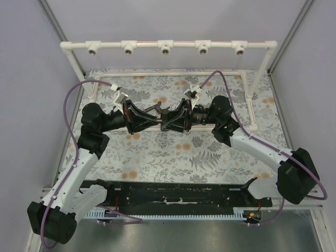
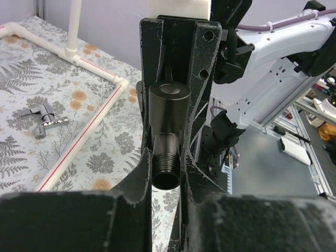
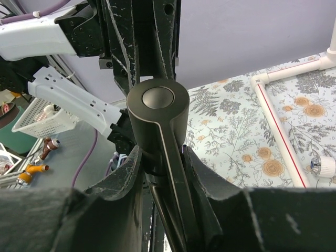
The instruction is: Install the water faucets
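Observation:
A dark L-shaped faucet hangs above the middle of the table, held between both grippers. In the left wrist view its round body and threaded end sit between my left gripper's jaws, which are shut on it. In the right wrist view its cap and lever sit between my right gripper's jaws, also shut on it. From above, the left gripper and the right gripper meet tip to tip. A shiny silver faucet lies on the mat. A white-ended piece lies by the frame's base pipe.
The white pipe frame with five round sockets stands along the back of the table. Its base pipes lie on the floral mat. A black rail runs along the near edge between the arm bases.

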